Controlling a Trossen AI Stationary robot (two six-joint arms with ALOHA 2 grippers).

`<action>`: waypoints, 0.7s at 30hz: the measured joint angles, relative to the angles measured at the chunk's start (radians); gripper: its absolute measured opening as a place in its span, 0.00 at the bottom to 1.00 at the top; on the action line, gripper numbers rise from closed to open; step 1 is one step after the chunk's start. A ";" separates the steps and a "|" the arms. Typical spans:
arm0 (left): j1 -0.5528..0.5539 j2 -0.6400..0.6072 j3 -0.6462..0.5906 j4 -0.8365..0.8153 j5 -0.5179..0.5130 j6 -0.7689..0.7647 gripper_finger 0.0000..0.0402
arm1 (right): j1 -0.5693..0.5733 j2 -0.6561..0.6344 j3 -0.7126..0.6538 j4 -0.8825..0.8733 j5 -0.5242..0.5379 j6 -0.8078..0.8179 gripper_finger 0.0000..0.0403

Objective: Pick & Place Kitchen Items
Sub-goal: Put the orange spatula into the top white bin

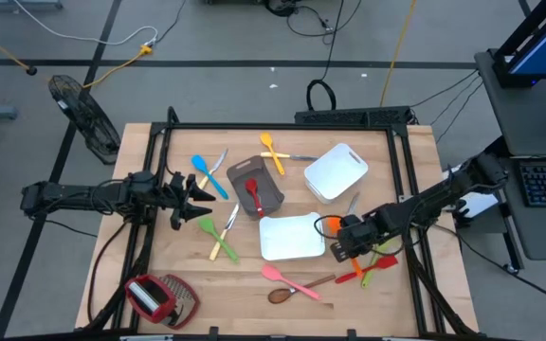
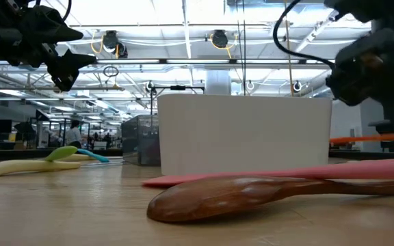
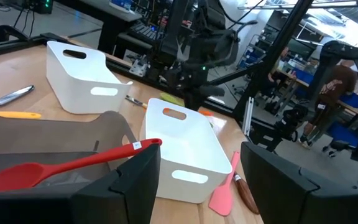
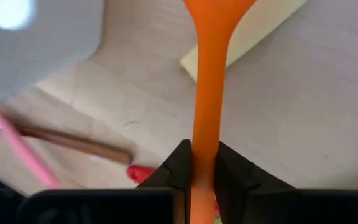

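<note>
1. Gripping the orange utensil (image 4: 207,93) by its thin handle, your right gripper (image 4: 199,163) has its fingers pinched on the stem right at the tips, so a fast lift could let it pivot or slide out
2. Right gripper (image 1: 347,239) sits low over the tabletop (image 1: 235,294) just beside the near white tray (image 1: 290,237); swing toward that tray without rising first and you clip its rim and shove it
3. Red utensil (image 1: 360,275) and a green one (image 1: 384,245) lie close under the right arm, and a pale yellow handle (image 4: 247,34) lies under the orange one in the right wrist view; dragging the catch sideways would scatter them
4. Orange head is out of sight in the wrist view, so you cannot tell how it will hang; a tilted utensil may catch the tray wall on the drop
5. Left gripper (image 1: 195,199) hovers with fingers spread wide and nothing between them, near the grey bin (image 1: 256,187) holding a red spoon (image 3: 61,165); both arms reaching for the middle at once risks a collision
6. Plenty left on the tabletop: blue spoon (image 1: 201,169), green and yellow pieces (image 1: 218,234), pink spatula (image 1: 287,278), wooden spoon (image 1: 297,289), orange spoon (image 1: 271,152) by the far white tray (image 1: 337,172)
7. Pink spatula and wooden spoon touch or overlap, so grabbing one may drag the other
</note>
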 joint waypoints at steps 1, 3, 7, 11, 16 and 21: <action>0.000 0.000 0.000 0.000 0.000 0.000 0.57 | 0.000 -0.015 0.001 0.000 0.000 0.010 0.08; 0.000 0.000 0.000 0.000 0.000 0.000 0.57 | 0.000 -0.040 0.001 -0.008 0.000 0.030 0.08; 0.000 0.000 0.000 0.000 0.000 0.000 0.57 | 0.000 -0.092 0.001 -0.010 0.002 0.062 0.08; 0.000 0.000 0.000 0.000 0.000 -0.001 0.57 | 0.000 -0.151 0.001 0.006 0.049 0.110 0.08; 0.000 0.000 0.000 0.000 0.000 0.000 0.57 | -0.007 -0.233 0.001 0.068 0.186 0.203 0.08; 0.000 0.000 0.000 0.000 0.000 0.000 0.57 | -0.061 -0.308 0.001 0.147 0.329 0.275 0.08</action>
